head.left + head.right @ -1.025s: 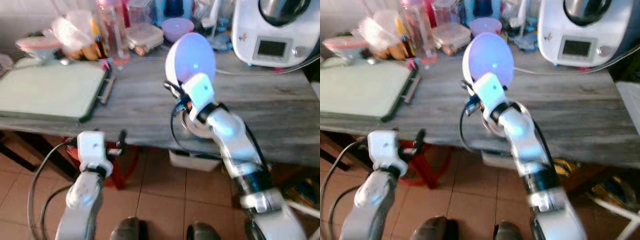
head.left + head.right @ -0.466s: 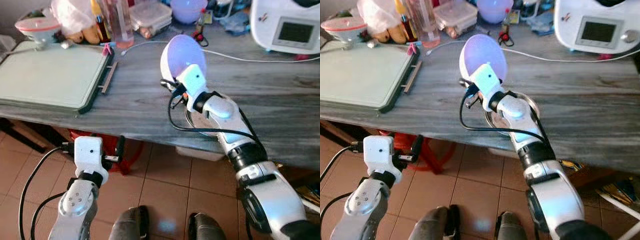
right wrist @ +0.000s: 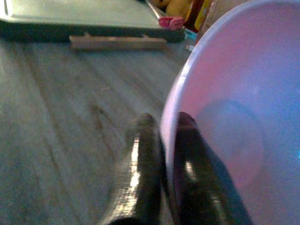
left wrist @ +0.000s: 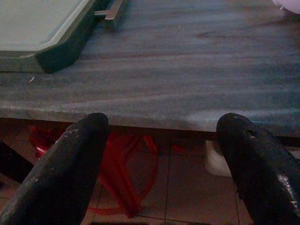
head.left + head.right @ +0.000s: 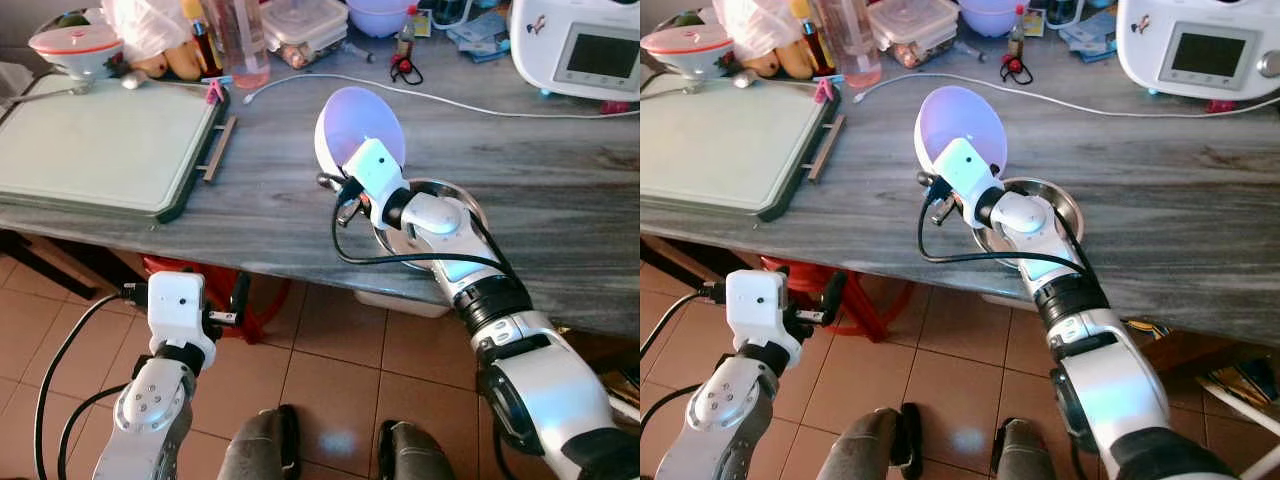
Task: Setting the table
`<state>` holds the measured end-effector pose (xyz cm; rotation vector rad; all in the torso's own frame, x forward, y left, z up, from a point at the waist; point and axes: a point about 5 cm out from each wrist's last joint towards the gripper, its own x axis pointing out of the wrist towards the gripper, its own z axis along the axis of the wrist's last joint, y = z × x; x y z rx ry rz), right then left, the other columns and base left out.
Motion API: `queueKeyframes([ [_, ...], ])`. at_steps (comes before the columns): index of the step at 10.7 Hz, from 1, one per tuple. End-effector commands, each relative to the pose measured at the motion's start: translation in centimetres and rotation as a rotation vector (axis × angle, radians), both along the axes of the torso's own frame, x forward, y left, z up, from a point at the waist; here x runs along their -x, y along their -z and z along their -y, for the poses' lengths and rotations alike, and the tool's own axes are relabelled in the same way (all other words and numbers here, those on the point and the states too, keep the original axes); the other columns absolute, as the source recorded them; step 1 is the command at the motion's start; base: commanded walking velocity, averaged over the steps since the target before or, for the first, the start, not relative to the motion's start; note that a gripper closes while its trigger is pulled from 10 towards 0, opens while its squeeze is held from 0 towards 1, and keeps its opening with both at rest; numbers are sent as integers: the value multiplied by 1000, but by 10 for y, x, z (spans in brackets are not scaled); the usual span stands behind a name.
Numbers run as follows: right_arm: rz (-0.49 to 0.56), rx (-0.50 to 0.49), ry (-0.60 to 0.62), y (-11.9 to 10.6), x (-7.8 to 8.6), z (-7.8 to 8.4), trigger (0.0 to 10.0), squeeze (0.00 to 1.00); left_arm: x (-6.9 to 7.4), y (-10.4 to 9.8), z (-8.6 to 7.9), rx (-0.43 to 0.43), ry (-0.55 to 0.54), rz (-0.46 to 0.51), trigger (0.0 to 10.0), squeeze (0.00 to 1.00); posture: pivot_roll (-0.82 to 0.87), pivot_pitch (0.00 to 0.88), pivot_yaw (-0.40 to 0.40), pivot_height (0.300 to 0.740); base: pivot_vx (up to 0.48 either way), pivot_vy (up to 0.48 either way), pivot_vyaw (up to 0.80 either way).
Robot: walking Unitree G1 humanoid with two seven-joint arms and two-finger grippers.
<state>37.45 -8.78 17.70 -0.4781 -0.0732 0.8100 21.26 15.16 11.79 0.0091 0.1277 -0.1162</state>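
Right wrist view – right pincer (image 3: 161, 154) pinching bowl (image 3: 234, 117) rim, fingertips blurred.

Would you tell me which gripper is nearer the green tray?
Left. The left gripper is held in front of the table edge near the green tray; the right gripper, farther along, grips the lilac bowl.

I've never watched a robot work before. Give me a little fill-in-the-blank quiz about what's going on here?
1. The right gripper pinches the rim of a lavender ____.
2. Just behind the robot's right arm, a shiny ____ dish sits on the grey table.
3. The left gripper is held in front of the table edge with its fingers ____.
4. A white ____ runs across the table toward the kitchen machine.

Missing words: bowl; metal; open; cable
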Motion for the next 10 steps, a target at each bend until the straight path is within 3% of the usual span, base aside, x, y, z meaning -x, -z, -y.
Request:
queueKeyframes([
  [1, 13, 37, -19, -2, -1, -2, 10000, 1000, 1, 0, -2, -9, 4, -12, 10000, 0, 98, 218, 95, 740, 0, 0, 0],
  [6, -24, 251, -75, -11, 2, 11, 10000, 1000, -6, 4, 3, 4, 18, -22, 10000, 0, 69, 197, 83, 740, 0, 0, 0],
  [10, -62, 305, -45, -30, 5, 24, 10000, 1000, -13, 7, 8, 22, 24, -21, 10000, 0, 44, 169, 72, 740, 0, 0, 0],
])
